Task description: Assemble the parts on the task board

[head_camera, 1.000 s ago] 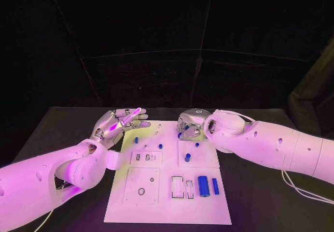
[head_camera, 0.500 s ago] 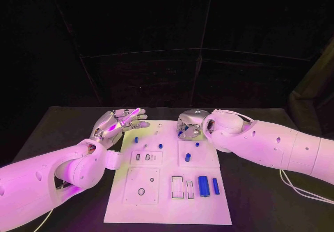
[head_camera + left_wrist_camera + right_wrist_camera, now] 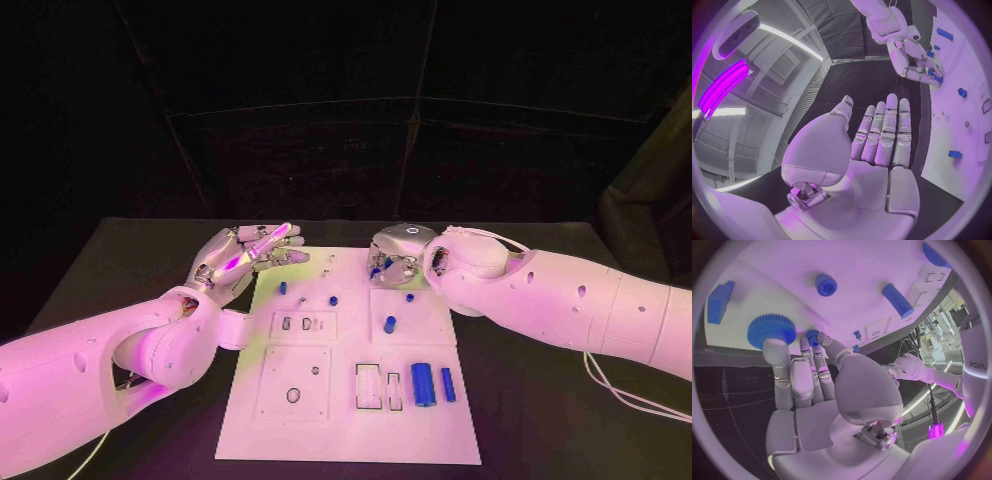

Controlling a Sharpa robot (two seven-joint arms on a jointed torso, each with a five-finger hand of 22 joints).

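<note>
The left robot hand (image 3: 245, 252) hovers flat and empty beside the task board (image 3: 351, 400). The right robot hand (image 3: 392, 262) pinches a small blue part (image 3: 812, 336) over the board's far edge. Risk: fingertip slip drops the part.

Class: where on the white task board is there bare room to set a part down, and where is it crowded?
Free: the white task board's near strip, below the big blue cylinder. Crowded: the far end, where the right hand works over small blue parts beside the left hand.
</note>
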